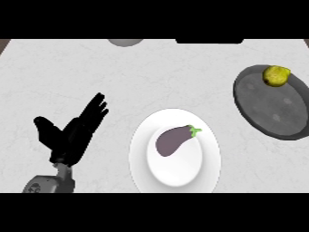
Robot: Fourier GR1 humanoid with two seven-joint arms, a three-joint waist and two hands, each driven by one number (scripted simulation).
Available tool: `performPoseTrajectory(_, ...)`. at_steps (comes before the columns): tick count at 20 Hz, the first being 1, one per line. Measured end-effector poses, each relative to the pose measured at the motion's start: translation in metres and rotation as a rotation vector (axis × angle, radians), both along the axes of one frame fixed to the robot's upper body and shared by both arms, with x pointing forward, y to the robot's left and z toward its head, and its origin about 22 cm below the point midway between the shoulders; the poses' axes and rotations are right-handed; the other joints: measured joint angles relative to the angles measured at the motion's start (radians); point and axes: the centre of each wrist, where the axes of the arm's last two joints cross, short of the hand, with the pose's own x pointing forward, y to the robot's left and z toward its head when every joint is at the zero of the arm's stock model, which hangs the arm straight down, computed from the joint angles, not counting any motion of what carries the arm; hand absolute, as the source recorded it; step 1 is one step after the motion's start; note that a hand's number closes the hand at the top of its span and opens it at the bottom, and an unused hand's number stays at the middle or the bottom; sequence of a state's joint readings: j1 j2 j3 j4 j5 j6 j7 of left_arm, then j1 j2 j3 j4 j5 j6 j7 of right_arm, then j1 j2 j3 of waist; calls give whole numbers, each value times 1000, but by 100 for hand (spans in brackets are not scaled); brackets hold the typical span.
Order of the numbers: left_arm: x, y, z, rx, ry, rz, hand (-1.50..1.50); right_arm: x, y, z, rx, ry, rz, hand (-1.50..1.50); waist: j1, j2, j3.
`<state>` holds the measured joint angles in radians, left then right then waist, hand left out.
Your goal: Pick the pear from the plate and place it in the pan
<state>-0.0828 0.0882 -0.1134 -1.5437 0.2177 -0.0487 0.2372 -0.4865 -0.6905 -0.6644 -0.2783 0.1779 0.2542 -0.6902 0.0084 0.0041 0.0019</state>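
Lying in the pan [287,118], pear [276,75] well apart from left hand [72,132].

White marbled surface [63,68], wood strips at both top corners. On it: white plate [209,170] bottom centre, dark grey pan [263,113] at right, well apart from plate. Grey round thing [124,42] and black thing [209,41] cut off at far edge, can't tell what.

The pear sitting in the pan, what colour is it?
Yellow-green, with darker mottling. The small round pear lies at the far rim of the dark grey round pan, seen in the head view.
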Motion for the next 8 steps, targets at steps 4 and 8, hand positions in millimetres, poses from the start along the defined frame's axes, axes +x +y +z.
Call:
performPoseTrajectory(4, -4, 7, -3, -2, 1, 1, 0, -20, -16, 5, 3, -1, 32, -150, -4, -3, -1)
performPoseTrajectory(8, -7, 9, -7, -2, 4, 2, 0, -33, -20, -1, 4, -5, 55, -150, -6, -3, -1)
